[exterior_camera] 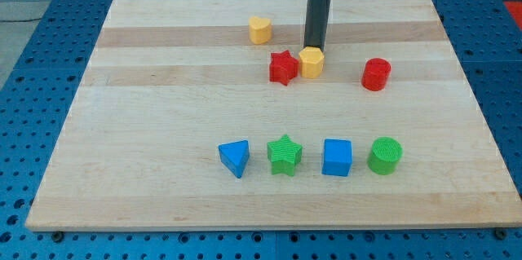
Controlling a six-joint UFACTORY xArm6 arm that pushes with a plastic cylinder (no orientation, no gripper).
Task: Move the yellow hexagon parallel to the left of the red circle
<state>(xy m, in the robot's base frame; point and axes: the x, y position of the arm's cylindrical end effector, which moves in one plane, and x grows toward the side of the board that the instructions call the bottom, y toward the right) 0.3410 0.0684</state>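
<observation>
Four blocks sit in a neat row along the lower middle of the frame: blue triangle point(235, 158), green star point(285, 155), blue cube point(337, 157) and green cylinder point(385, 155), all well out of the way, so I'd guess they're just parked there and don't matter for this job. Further up, the red circle point(376, 74) sits right of centre, and the yellow hexagon point(311, 62) is near it on the left, roughly level with it, touching the red star point(283, 68) on its own left side. Looks pretty close to done to me. No fingers on this rig, so nothing opens or grabs: my tip point(315, 47) is just a rod end resting right against the hexagon's far edge. Furthest back, upper centre, there's a yellow heart point(260, 29) on the wooden board point(147, 130).
</observation>
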